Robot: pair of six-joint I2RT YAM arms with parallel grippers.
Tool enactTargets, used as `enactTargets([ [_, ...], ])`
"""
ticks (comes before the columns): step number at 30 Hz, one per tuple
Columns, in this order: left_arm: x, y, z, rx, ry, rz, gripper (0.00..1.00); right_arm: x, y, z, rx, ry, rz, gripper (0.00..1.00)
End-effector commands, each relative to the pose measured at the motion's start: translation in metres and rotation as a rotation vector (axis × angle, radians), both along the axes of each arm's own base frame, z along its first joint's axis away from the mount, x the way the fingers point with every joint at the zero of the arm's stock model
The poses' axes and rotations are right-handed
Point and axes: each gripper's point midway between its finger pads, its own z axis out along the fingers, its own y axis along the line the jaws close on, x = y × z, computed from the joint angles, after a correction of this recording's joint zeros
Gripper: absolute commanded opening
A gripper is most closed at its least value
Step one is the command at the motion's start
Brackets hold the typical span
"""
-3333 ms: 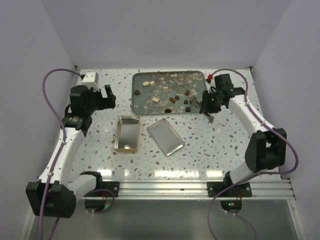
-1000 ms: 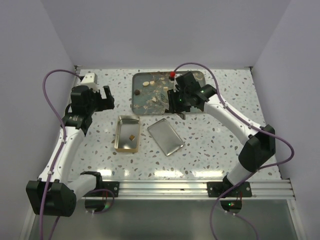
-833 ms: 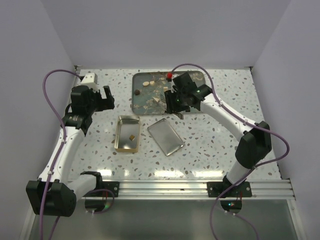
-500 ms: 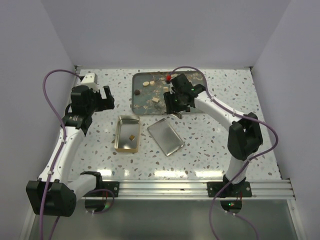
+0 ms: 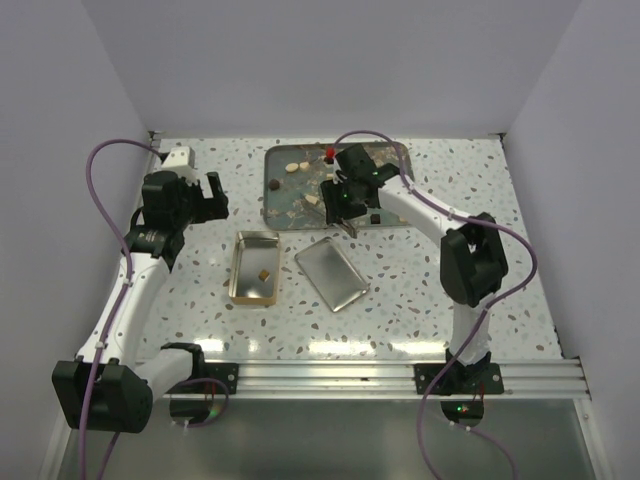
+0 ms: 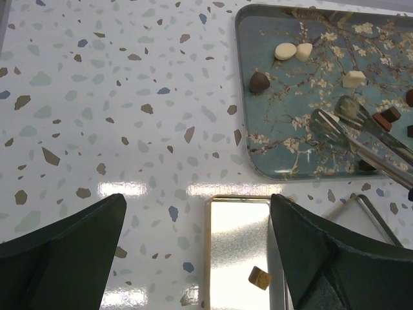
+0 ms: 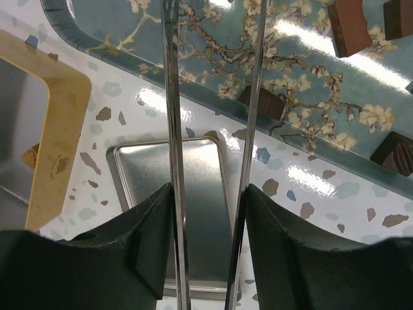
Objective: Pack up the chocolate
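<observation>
The teal blossom-print tray (image 5: 290, 208) at the back holds several loose chocolates: two cream ones (image 6: 285, 51), a dark one (image 6: 259, 81), a white one (image 6: 353, 79) and brown ones (image 7: 262, 102). The open gold tin (image 5: 254, 267) holds one tan chocolate (image 6: 261, 278). Its silver lid (image 5: 331, 272) lies beside it. My right gripper (image 5: 348, 200) is shut on metal tongs (image 7: 171, 97). The tong tips (image 6: 335, 116) hang open and empty over the tray's near part. My left gripper (image 5: 205, 195) is open and empty above the table, just behind the tin.
A small white box (image 5: 180, 155) sits on my left arm's wrist. Purple cables loop from both arms. White walls close in the table on three sides. The tray's near rim (image 7: 193, 97) lies close to the lid (image 7: 187, 194).
My right arm has swung left along the tray with the tongs. A tan chocolate now lies in the tin, which was empty in the oldest frame. The left arm has not moved.
</observation>
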Motion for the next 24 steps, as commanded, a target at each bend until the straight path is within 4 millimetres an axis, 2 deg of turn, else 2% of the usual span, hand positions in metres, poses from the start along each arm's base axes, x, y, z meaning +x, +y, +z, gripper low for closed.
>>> enactTargets([
  [1, 0.005, 0.009, 0.018, 0.025, -0.036, 0.031, 1.00, 0.014, 0.013, 0.021, 0.047, -0.059, 0.034, 0.49],
  [10, 0.004, 0.010, 0.016, 0.025, -0.036, 0.036, 1.00, 0.005, 0.007, 0.029, 0.037, -0.053, 0.050, 0.30],
  [14, 0.004, 0.009, 0.017, 0.020, -0.042, 0.035, 1.00, 0.002, 0.004, 0.035, 0.033, -0.058, 0.053, 0.26],
  [21, 0.004, 0.008, 0.016, 0.019, -0.039, 0.032, 1.00, 0.002, 0.006, 0.083, 0.090, -0.134, 0.050, 0.24],
  [24, 0.004, 0.008, 0.016, 0.017, -0.038, 0.031, 1.00, -0.004, 0.006, 0.102, 0.110, -0.151, 0.066, 0.23],
])
